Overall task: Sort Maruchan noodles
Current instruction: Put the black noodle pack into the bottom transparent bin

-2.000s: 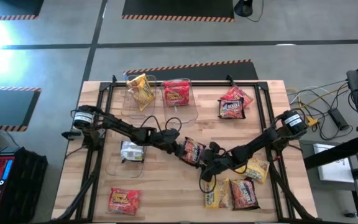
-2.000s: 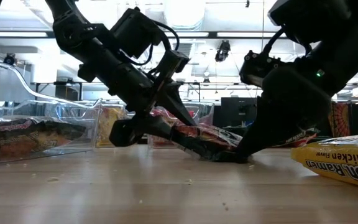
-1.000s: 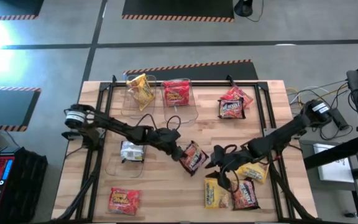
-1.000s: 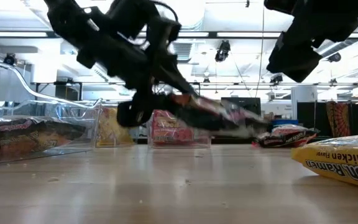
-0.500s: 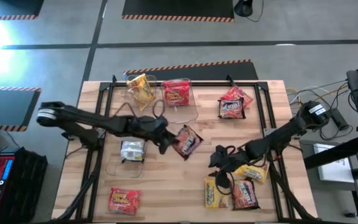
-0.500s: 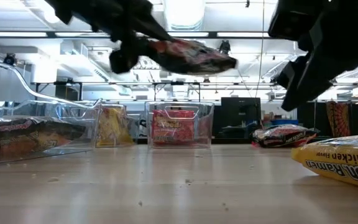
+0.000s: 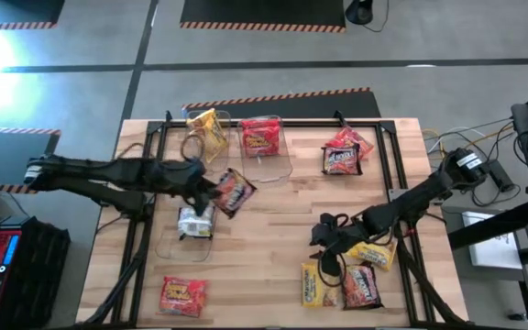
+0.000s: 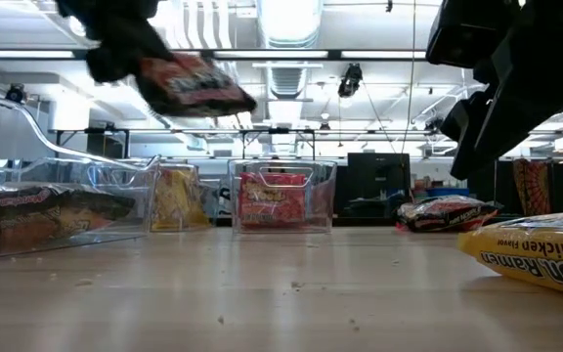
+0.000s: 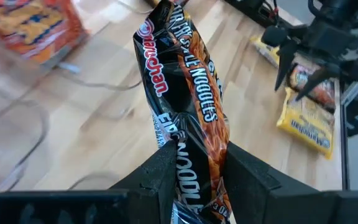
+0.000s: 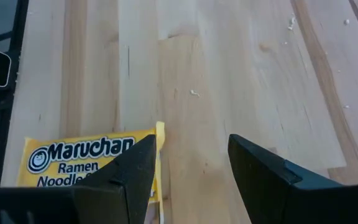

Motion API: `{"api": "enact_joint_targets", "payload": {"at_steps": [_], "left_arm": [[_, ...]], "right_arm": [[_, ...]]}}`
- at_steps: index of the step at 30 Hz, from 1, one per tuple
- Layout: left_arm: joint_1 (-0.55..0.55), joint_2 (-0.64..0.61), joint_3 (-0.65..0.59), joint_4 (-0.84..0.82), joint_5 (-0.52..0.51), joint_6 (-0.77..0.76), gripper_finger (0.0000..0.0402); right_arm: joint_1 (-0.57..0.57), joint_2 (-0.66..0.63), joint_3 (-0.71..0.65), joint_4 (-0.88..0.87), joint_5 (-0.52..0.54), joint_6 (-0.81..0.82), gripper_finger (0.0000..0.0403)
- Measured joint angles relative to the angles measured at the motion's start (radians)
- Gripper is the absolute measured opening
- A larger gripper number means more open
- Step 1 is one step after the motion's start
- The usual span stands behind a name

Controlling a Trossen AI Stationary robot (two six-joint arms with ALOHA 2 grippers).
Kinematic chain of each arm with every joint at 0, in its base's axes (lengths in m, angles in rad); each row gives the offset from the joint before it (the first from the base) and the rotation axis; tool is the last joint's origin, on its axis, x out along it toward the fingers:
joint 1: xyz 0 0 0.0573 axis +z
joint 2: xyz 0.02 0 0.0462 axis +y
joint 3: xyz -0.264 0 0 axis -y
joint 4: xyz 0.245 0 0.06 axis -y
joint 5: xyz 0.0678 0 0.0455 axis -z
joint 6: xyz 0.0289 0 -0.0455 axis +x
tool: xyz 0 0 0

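Above the table's left half, my left gripper (image 9: 194,163) was clamped on one end of a dark packet (image 7: 232,193), held clear of the wood, its long axis running straight out from my fingers. It hung just beside the clear bin (image 7: 168,236) with a dark packet (image 7: 193,223) inside, so I judged the drop lay a short way back toward my own side. My right gripper (image 10: 190,163) hovered open beside a yellow packet (image 10: 87,162), waiting.
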Motion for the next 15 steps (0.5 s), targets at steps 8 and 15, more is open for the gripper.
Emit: {"api": "enact_joint_targets", "payload": {"at_steps": [8, 15], "left_arm": [[0.0, -0.154, 0.0, -0.298, -0.059, -0.004, 0.01], [0.0, -0.171, 0.0, -0.476, -0.005, 0.09, 0.01]], "right_arm": [[0.0, 0.0, -0.001, 0.0, 0.015, 0.001, 0.0192], [0.0, 0.0, -0.001, 0.001, 0.053, 0.015, 0.0192]]}}
